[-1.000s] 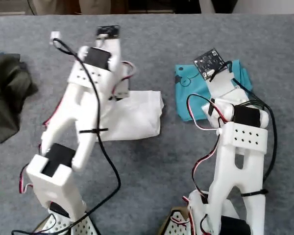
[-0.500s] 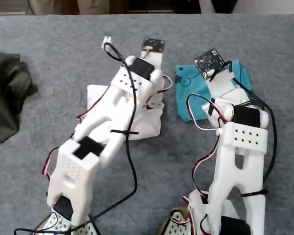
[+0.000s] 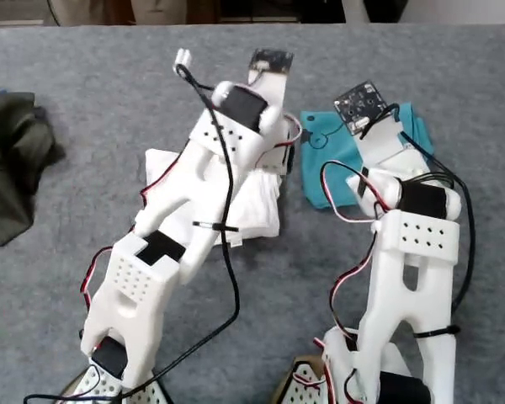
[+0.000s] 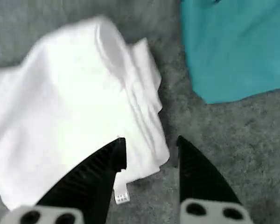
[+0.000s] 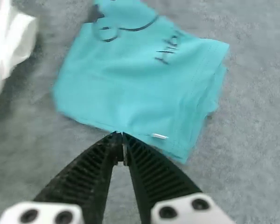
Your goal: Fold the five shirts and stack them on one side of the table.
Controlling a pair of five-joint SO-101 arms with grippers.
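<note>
The folded white shirt [image 4: 74, 107] lies mid-table just beside the teal shirt [image 5: 140, 93]; my left gripper [image 4: 147, 147] has swung over its corner, jaws spread, probably for stacking, while my right gripper [image 5: 119, 140] rests pressed together at the teal edge.

Grey felt-like mat [image 3: 25, 278] over the whole tabletop.

Looks down on a coarse grey, felt-like tabletop [image 3: 454, 76], evenly lit with only soft shadows, ending at its far edge in a narrow strip of room: tan-brown shapes [image 3: 160, 10] cut off at the left, a dark stretch [image 3: 261, 8] in the middle, a pale surface [image 3: 454, 8] at the right.
</note>
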